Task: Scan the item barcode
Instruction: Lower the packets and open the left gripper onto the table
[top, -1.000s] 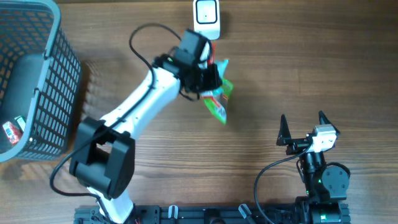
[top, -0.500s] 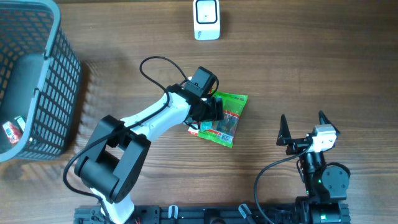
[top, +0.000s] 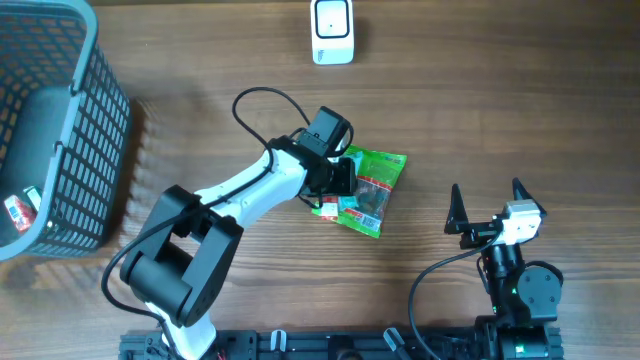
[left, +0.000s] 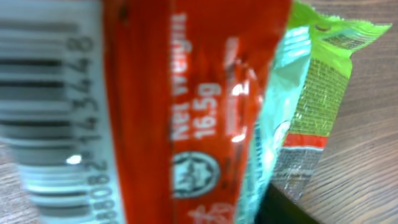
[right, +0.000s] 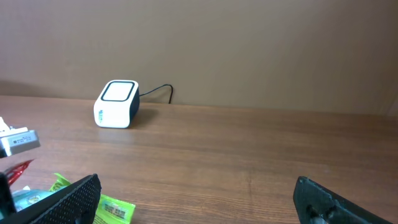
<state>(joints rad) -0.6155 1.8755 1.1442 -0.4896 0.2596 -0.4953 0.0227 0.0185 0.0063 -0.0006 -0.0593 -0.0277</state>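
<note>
The item is a green and red snack packet (top: 372, 190) lying on the wooden table. A separate red packet fills the left wrist view (left: 199, 112), with its barcode (left: 43, 93) at the left edge. My left gripper (top: 338, 178) is at the green packet's left end. The red packet hides its jaws, so I cannot tell whether they grip it. The white scanner (top: 332, 30) stands at the table's far edge, also seen in the right wrist view (right: 116, 104). My right gripper (top: 490, 205) rests at the right, open and empty (right: 196, 186). A corner of the packet (right: 109, 208) shows at its lower left.
A grey mesh basket (top: 60, 130) stands at the left edge with a small item inside. The scanner's cable runs off behind it. Bare wood lies between the packet and the scanner.
One second ago the left gripper held the packet up near the scanner. It then came down to the table's middle, and the packet now lies there, shifted slightly right in the last half second.
</note>
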